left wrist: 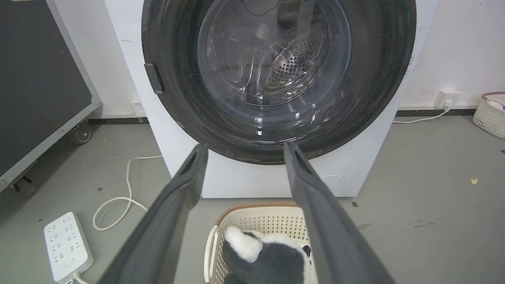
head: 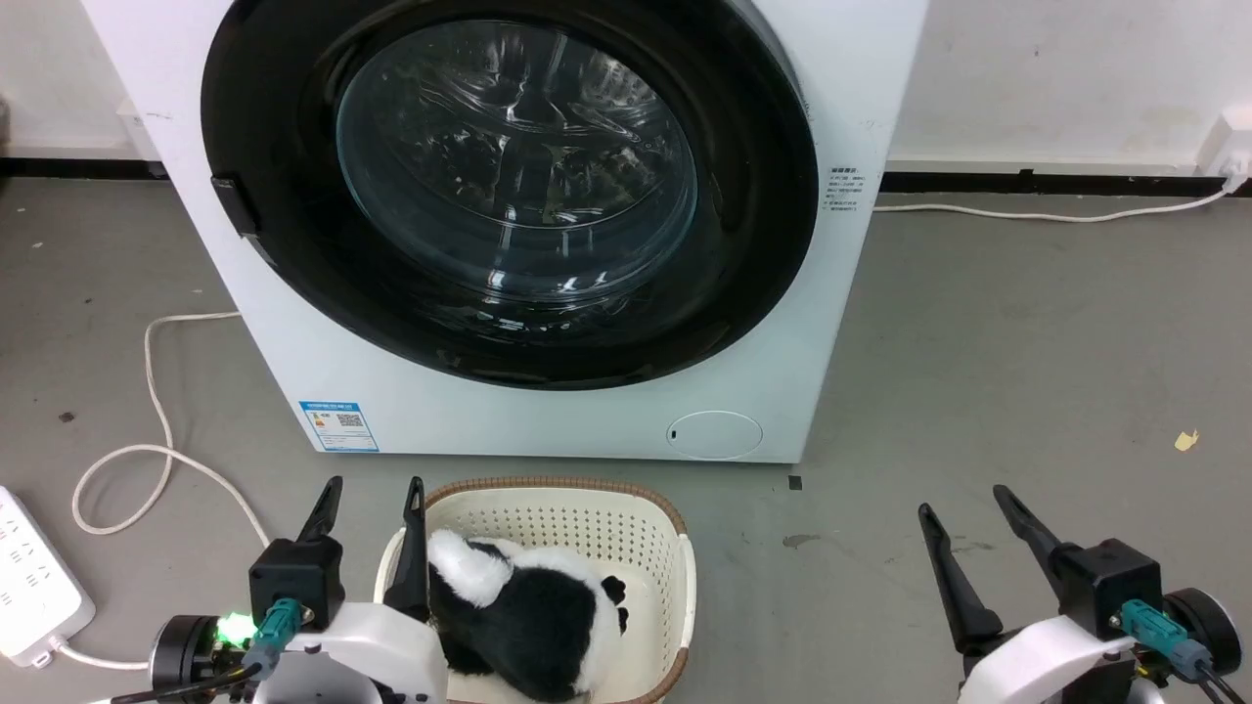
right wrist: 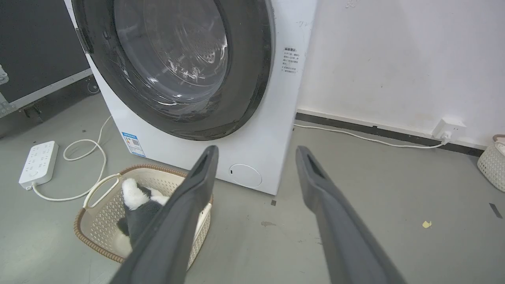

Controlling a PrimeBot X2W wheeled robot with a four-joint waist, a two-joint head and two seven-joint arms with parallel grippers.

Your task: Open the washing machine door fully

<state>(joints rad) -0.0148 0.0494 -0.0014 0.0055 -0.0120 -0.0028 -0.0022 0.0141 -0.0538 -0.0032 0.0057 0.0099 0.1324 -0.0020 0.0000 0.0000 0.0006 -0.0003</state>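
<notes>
Grey floor (head: 1017, 352), closed washing machine door (head: 509, 186)

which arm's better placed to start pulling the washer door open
Left, probably: the black tab on the shut washing machine door sits at its left edge, nearer the open left end effector than the right end effector.

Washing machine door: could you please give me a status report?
Open and empty: left gripper, right gripper. Shut, untouched: washing machine door. On floor before it: basket holding plush panda.
</notes>
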